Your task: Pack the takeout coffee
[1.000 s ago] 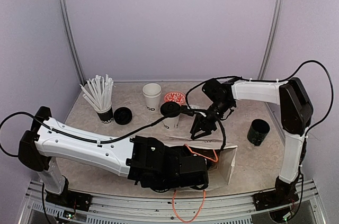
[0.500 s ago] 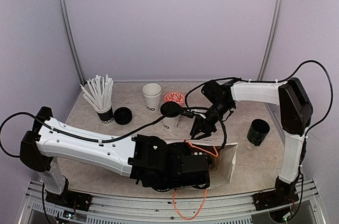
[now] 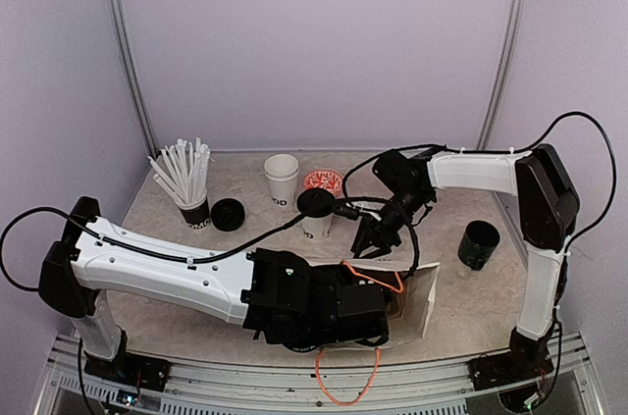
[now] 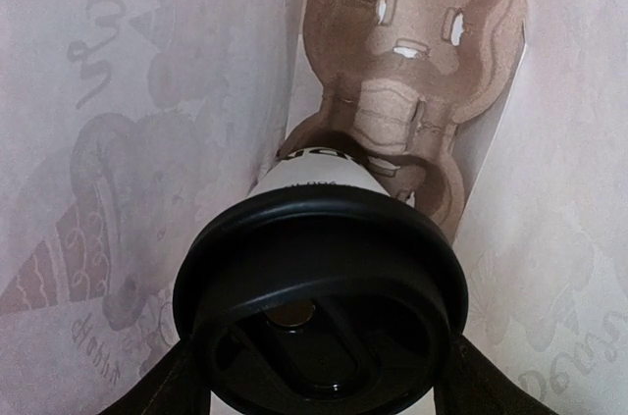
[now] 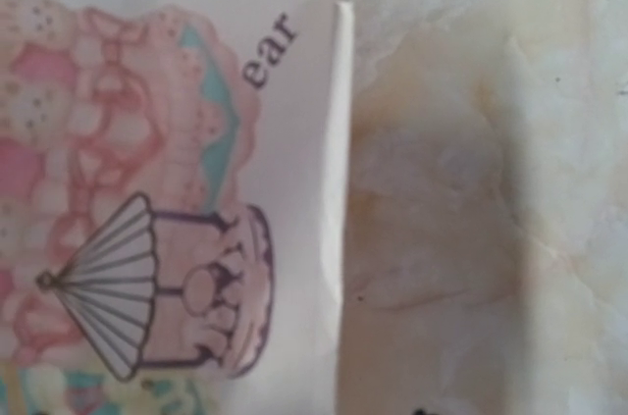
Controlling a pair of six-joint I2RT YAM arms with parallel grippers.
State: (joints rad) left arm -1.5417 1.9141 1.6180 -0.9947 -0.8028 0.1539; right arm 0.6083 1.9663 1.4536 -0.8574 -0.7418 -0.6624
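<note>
Since a second ago the left arm has slid a touch further toward 3 o'clock, carrying its load deeper into the paper bag [image 3: 417, 302] that stands upright at 6 o'clock on the worktop [image 3: 471, 307]. The right arm has barely shifted. The left tool [image 4: 321, 388] is grasping a lidded cup [image 4: 316, 178], a finger on each side of its black lid [image 4: 324, 268], base pointing down the printed bag toward the far end. I judge that this first coffee is nearly seated and the next move is a clean release without crushing the paper wall.

The right tool [image 3: 376, 241] hovers at the bag's upper edge, about 12 o'clock from the mouth. I cannot tell whether it is clenched on the paper or merely beside it, as its own camera shows only the bag's print and bare surface.

A second lidded cup [image 3: 316, 227] stands just beyond the bag near the centre, not yet packed. Behind it at 11 o'clock is an open white cup [image 3: 282, 180], with a loose black lid [image 3: 228, 214] at 9 o'clock beside the cup of straws [image 3: 186, 175]. A black pot [image 3: 479, 244] stands apart at 3 o'clock.

The worktop is mottled beige stone, enclosed by plain lilac walls [image 3: 314, 42].
</note>
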